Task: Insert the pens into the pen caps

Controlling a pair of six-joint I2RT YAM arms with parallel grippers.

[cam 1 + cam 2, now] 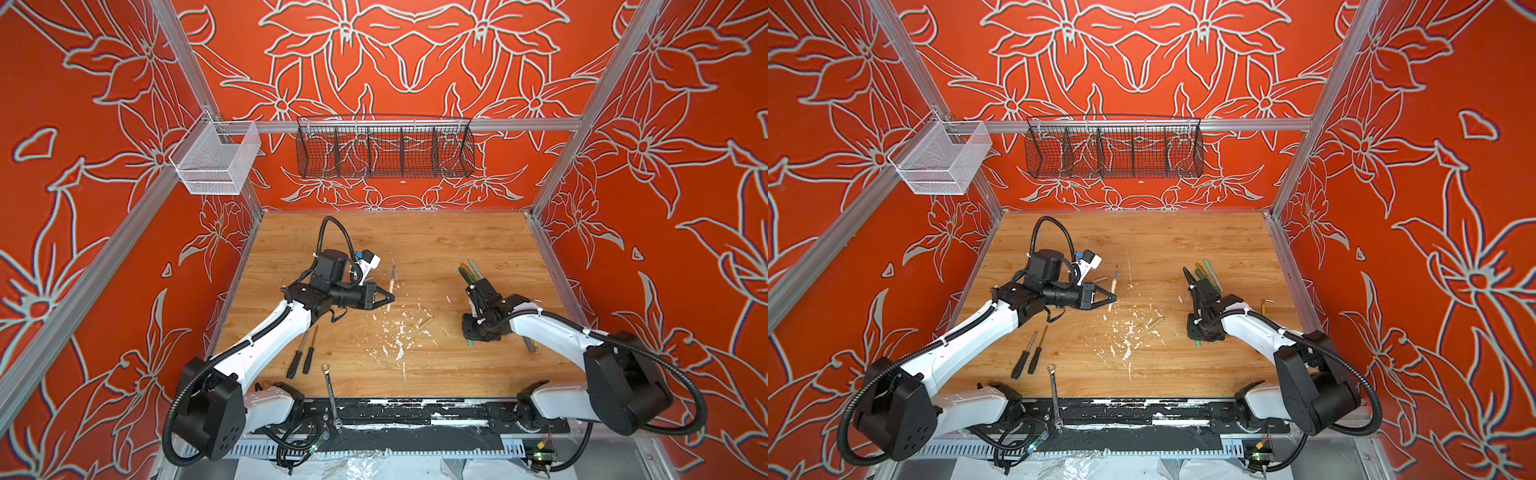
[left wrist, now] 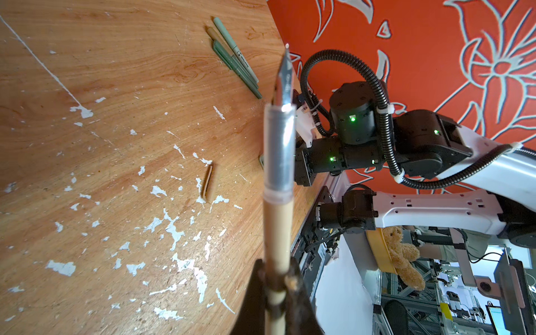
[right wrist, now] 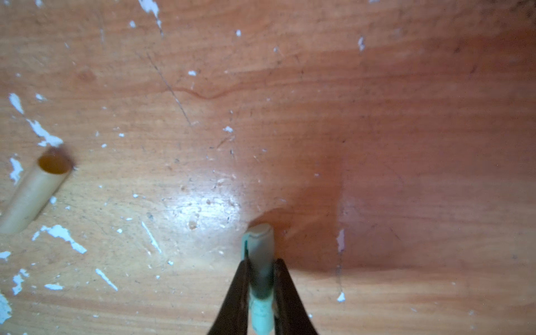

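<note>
- Gripping a beige pen [image 2: 277, 226] low on its barrel, the left tool [image 1: 390, 297] is clenched; its fingers [image 2: 298, 290] press the barrel from opposite sides.
- The held pen is raised above the tabletop [image 1: 436, 245]. Its silver section and pointed metal nib are bare and point away from the tool.
- The right tool [image 3: 261, 265] is partly open around a pale green pen cap [image 3: 261, 240], with the clip visible along one side. The cap's rounded end projects past the fingertips, close to the tabletop; whether it touches cannot be told.
- A beige pen cap [image 3: 34, 194] lies flat on the tabletop between the two tools, its open end visible, among white paint flecks [image 1: 399, 332].
- A cluster of green and beige pens [image 1: 471, 270] lies side by side on the tabletop just beyond the right arm.
- Two black-handled screwdrivers [image 1: 303, 353] and a silver wrench [image 1: 330, 395] lie near the front edge, well apart from both tools.
</note>
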